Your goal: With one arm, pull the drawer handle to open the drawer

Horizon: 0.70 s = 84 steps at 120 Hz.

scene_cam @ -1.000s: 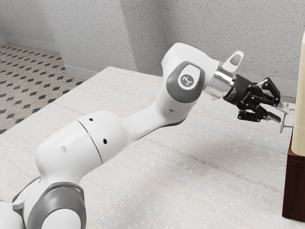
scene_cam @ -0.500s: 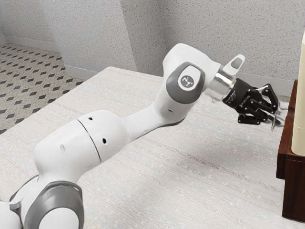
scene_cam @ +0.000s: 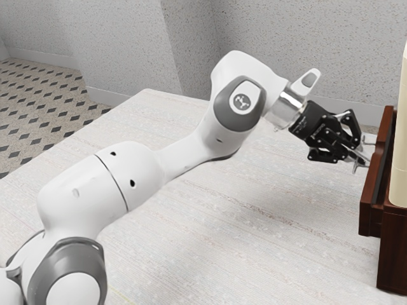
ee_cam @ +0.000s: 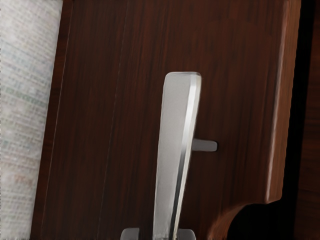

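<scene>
Reaching over a pale tabletop, a white robot arm has its black gripper at the silver handle of a dark reddish-brown wooden drawer. The handle is on the drawer's front, right at the gripper; whether the claw is clamped on it or just loosely around it, I cannot tell. The drawer stands partly open, its front well forward of the cabinet. So the handle has been reached and the opening is under way, probably with more travel left; the next move calls for a straight, steady pull away from the cabinet. In the wrist view, the handle's long bar stands off the drawer front, and a dark gap lies beyond the front's rounded edge. A cream-coloured object rises above the cabinet, near the drawer, and deserves care. The tabletop stretches back beneath the arm, which should give room for pulling; a sideways drift could slip the hold.
</scene>
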Available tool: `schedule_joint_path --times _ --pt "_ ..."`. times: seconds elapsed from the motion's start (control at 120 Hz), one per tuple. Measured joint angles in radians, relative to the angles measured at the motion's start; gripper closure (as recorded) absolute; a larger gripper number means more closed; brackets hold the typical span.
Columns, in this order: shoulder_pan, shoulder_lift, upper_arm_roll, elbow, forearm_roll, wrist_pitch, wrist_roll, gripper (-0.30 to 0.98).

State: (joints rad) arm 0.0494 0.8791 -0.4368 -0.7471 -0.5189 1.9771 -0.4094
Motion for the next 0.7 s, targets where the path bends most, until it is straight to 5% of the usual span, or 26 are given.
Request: schedule_joint_path --times 0.7 --pt "0.014 -0.033 0.044 -0.002 0.034 -0.057 -0.04 0.66"
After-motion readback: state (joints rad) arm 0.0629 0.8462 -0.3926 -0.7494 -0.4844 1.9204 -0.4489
